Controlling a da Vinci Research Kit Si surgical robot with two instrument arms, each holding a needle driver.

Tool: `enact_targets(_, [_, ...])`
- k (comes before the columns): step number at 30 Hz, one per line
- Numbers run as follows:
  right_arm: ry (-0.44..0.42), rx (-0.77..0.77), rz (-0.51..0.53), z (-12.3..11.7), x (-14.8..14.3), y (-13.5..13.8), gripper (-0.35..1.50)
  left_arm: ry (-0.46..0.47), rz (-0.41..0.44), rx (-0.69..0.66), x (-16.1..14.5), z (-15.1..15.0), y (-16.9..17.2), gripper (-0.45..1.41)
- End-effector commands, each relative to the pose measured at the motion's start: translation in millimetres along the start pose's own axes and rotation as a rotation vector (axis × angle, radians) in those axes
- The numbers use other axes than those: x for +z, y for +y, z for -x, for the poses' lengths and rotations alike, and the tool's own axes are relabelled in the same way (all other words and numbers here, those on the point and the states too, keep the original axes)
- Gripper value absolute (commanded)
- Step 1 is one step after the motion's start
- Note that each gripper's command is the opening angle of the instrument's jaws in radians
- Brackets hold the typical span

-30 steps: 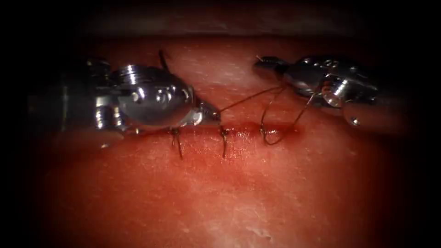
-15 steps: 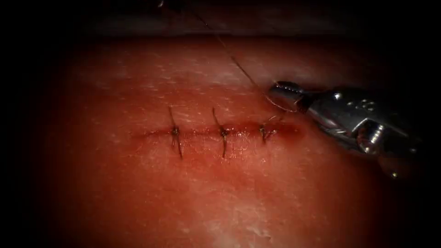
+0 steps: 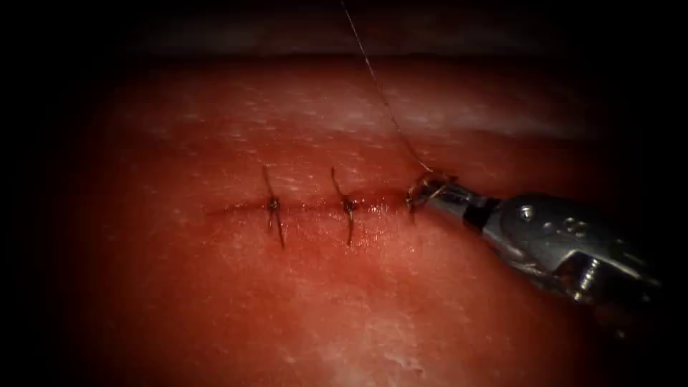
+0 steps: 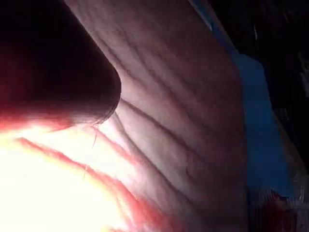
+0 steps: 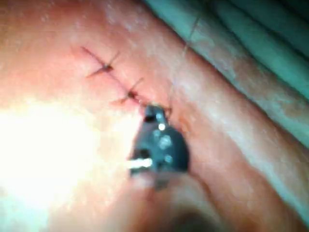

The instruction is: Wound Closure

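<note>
The tissue (image 3: pixel 301 301) lies lit across the endoscope view, its cut (image 3: pixel 322 206) running left to right with two finished stitches (image 3: pixel 273 206) (image 3: pixel 348 206) whose short cut ends of thread (image 3: pixel 350 231) stick out above and below the line. Red fluid (image 3: pixel 380 203) darkens the cut between the second stitch and the third knot (image 3: pixel 421 188) at its right end. The right tool (image 3: pixel 430 192) comes in from the right, its jaws nearly closed, with the tip right at that knot, so the tip hides part of it; whether the jaws pinch the thread there or merely press on it cannot be told. The thread (image 3: pixel 380 93) rises taut from the knot up and leftward past the upper edge. In the right wrist view the same tool (image 5: pixel 153 116) sits at the end of the stitched row, with green cloth (image 5: pixel 251 43) beyond the tissue. In the left wrist view, ridged tissue (image 4: pixel 183 121) borders a blue sheet (image 4: pixel 260 135). Half a second ago the right tool was higher, above the knot; it has since dropped to the cut, and the thread now runs steeper. The needle cannot be made out.
</note>
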Motion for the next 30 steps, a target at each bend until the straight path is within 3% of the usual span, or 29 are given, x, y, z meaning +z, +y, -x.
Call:
enact_targets(1, [-0.005,-0.002,-0.015,0.5,0.8,-0.6,-0.35,0.006,-0.009,0.002,0.0,-0.8,-0.9,-0.35])
enact_targets(9, [-0.042,-0.026,-0.059,2.4,0.5,-2.6,-0.35,-0.005,-0.039,-0.012,-0.9,-1.1,-5.0,-0.35])
enact_targets(18, [-0.069,-0.043,-0.079,3.6,0.3,-3.2,-0.35,-0.013,-0.066,-0.002,-1.9,-2.3,-6.4,-0.35])
enact_targets(30, [-0.101,-0.082,-0.125,6.5,0.1,-5.0,-0.35,-0.044,-0.158,0.021,-5.4,-5.9,-11.2,-0.35])
